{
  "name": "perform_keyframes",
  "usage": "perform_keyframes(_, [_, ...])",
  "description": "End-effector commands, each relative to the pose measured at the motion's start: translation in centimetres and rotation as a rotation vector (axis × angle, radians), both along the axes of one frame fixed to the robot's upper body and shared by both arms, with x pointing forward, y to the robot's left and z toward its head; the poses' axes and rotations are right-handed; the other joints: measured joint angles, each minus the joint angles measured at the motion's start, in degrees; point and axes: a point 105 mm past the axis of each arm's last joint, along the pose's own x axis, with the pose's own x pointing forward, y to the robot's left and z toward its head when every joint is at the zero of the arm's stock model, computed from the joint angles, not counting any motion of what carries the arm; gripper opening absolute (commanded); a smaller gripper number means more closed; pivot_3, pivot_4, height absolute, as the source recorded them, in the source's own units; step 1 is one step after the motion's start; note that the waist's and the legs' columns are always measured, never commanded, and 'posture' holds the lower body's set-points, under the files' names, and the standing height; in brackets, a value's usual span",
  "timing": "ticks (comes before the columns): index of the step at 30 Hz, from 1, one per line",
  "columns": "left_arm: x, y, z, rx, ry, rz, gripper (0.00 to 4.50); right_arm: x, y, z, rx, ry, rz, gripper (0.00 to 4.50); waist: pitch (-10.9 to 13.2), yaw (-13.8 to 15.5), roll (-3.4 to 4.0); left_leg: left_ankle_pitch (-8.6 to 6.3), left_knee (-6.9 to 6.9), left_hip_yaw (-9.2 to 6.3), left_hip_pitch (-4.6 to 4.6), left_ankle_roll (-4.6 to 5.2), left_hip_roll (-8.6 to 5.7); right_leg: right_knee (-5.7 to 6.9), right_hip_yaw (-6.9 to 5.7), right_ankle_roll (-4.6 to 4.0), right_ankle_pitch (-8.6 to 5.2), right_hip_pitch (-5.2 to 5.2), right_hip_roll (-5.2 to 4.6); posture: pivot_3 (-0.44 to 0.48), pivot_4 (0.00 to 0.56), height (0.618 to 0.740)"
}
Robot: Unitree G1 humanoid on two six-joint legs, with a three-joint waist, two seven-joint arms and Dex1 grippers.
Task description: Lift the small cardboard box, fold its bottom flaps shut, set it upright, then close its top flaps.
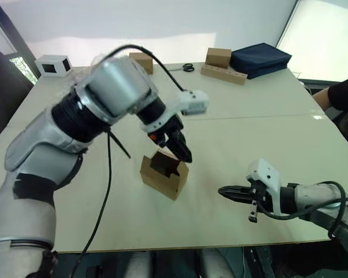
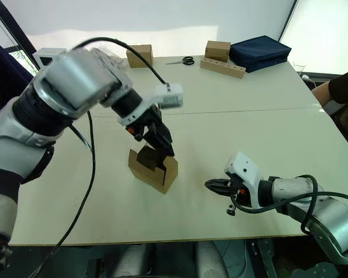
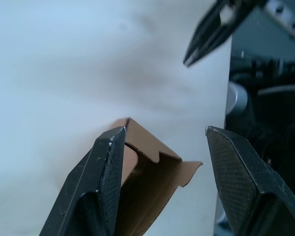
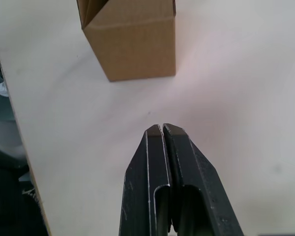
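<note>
The small cardboard box (image 1: 164,175) stands upright on the table, its top open. Its top flaps (image 3: 155,150) with notched edges stick up from the rim; the bottom flaps are hidden beneath it. My left gripper (image 1: 182,152) hangs open right over the box's open top, pointing down, with the flaps showing between its fingers (image 3: 108,167). I cannot tell whether a finger touches the cardboard. My right gripper (image 1: 223,191) is shut, empty and low over the table to the right of the box (image 4: 132,44), pointing at it with a gap between them.
At the back of the table are a white box with a dark window (image 1: 53,65), two other brown boxes (image 1: 142,61) (image 1: 218,57), a wooden block with holes (image 1: 223,74), scissors (image 1: 187,67) and a navy bag (image 1: 260,59). A person's arm (image 1: 342,95) shows at the right edge.
</note>
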Motion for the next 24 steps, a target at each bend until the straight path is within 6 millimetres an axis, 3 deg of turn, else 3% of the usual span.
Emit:
perform_keyframes(1, [2.3,0.6,3.7,-0.212,-0.144,0.061,2.64,0.9,0.3,2.3,0.105,-0.103,-0.02,0.0,0.0,0.0,-0.01,0.01,0.0,-0.01,-0.01,-0.01,0.0,0.0,-0.01,0.0,0.0,0.0,0.0,0.0,0.15,0.74])
perform_keyframes(5, [5.5,3.9,6.9,-0.505,-0.382,0.183,2.64,0.6,0.7,2.8,0.185,-0.088,-0.028,0.0,0.0,0.0,0.01,0.07,0.01,-0.01,0.0,-0.13,0.01,0.01,-0.01,0.0,0.0,-0.01,-0.03,0.0,0.15,0.74])
perform_keyframes(7, [6.2,6.1,6.9,-0.587,-0.488,0.224,2.64,0.2,1.1,2.9,0.208,-0.073,-0.017,0.0,0.0,-0.1,0.02,0.15,0.01,0.01,0.01,-0.26,0.03,0.04,0.01,0.0,0.0,-0.03,-0.04,0.0,0.15,0.74])
perform_keyframes(10, [6.4,8.8,4.3,-0.587,-0.483,0.265,2.64,-0.5,1.9,2.5,0.204,-0.027,0.018,0.0,0.0,0.0,0.04,0.18,-0.01,0.01,0.0,-0.33,0.05,0.05,0.01,-0.01,0.0,-0.06,-0.03,0.0,0.15,0.74])
perform_keyframes(14, [6.1,11.1,1.5,-0.599,-0.437,0.325,3.7,-0.8,2.7,1.0,0.162,0.021,0.04,0.0,0.0,0.4,0.0,0.18,0.03,0.0,-0.03,-0.33,0.04,0.05,-0.02,-0.01,0.01,-0.04,-0.06,0.0,0.15,0.74])
perform_keyframes(16, [6.1,12.9,-1.0,-0.567,-0.434,0.365,4.46,-0.8,3.5,-0.1,0.153,0.048,0.053,0.0,0.0,0.5,-0.04,0.16,0.08,-0.01,-0.06,-0.29,0.01,0.06,-0.06,0.0,0.01,-0.01,-0.1,0.0,0.15,0.74])
perform_keyframes(19, [5.6,14.9,-5.6,-0.439,-0.436,0.374,4.46,-0.1,4.1,-2.2,0.074,0.047,0.037,0.0,-0.1,0.0,-0.01,0.17,0.05,0.01,0.01,-0.3,0.01,0.05,-0.03,0.0,0.01,0.01,-0.1,0.0,0.15,0.74])
perform_keyframes(24, [4.1,15.4,-9.0,-0.368,-0.397,0.349,4.46,0.5,4.4,-3.2,0.041,0.043,0.021,0.0,-0.1,0.5,-0.06,0.13,0.03,0.0,-0.04,-0.23,0.02,0.05,-0.05,-0.01,0.01,-0.03,-0.1,0.0,0.15,0.74])
